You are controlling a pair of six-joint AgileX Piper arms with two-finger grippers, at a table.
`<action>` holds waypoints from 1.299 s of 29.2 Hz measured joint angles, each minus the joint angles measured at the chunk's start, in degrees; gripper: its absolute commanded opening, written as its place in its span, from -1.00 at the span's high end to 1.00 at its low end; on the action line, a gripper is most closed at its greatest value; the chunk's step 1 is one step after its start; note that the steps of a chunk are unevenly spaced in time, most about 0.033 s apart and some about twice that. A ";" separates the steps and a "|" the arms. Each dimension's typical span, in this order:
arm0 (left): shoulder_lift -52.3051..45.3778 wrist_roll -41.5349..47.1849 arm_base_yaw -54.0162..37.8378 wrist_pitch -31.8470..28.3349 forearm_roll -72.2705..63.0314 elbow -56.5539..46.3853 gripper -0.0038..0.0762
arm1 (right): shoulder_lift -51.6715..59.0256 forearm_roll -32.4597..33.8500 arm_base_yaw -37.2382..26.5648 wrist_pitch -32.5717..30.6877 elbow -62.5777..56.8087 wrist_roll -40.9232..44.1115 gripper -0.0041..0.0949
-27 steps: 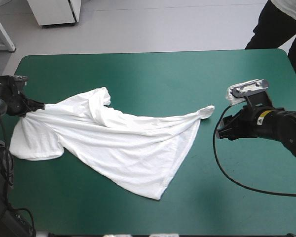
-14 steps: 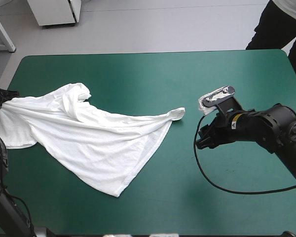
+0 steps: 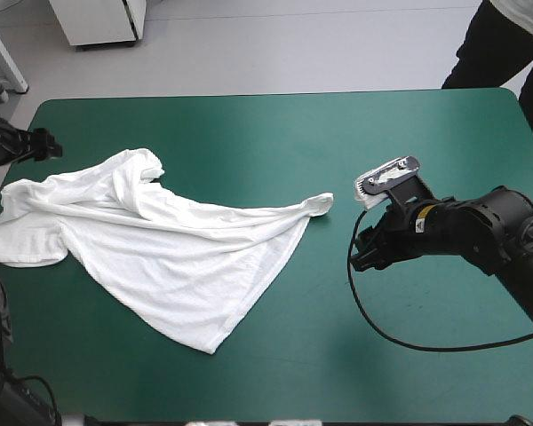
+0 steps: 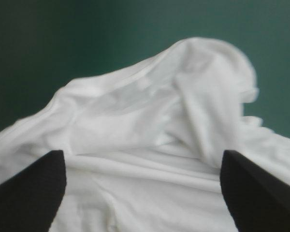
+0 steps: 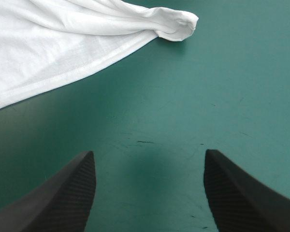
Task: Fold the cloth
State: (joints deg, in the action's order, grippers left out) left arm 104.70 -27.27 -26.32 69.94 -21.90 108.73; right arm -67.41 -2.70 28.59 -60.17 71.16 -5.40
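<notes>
The white T-shirt (image 3: 160,244) lies loosely spread and creased on the left half of the table, with one rolled corner (image 3: 320,204) pointing toward the right arm. My left gripper (image 3: 37,142) hovers open by the far left edge, just off the shirt's shoulder. In its own view its fingers stand wide apart over the bunched white shirt (image 4: 150,111), with nothing gripped. My right gripper (image 3: 362,253) is open and well above the cover, a short way from the rolled corner (image 5: 176,24), which lies ahead of its empty fingers.
The shirt's left sleeve (image 3: 18,248) reaches the table's left edge. Teal-green cover (image 3: 444,151) shows around and beyond the right arm and along the near edge.
The left gripper had dragged the shirt leftward; it has now opened and let go, pulling back toward the far left corner. The shirt's shoulder dropped flat. The right arm moved left earlier, then held.
</notes>
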 measured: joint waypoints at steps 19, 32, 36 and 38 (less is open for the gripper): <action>-39.99 -2.99 49.22 1.59 12.51 -39.56 -0.67 | 0.24 4.63 0.00 -9.40 0.00 -0.45 -0.29; -42.38 -1.21 72.72 -6.63 22.71 -62.08 -0.67 | 0.24 11.24 0.00 -9.18 0.00 -0.40 -0.29; -41.64 -1.27 73.19 -11.51 22.91 -65.23 -0.67 | 0.24 11.60 0.00 -8.89 0.00 -0.21 -0.29; -40.58 -1.34 73.19 -13.58 22.91 -65.65 -0.67 | 0.24 12.03 0.00 -8.61 0.00 -0.15 -0.29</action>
State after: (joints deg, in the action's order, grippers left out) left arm 64.11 -28.62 46.86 56.35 1.01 43.08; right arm -67.16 9.34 28.59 -68.78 71.16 -5.55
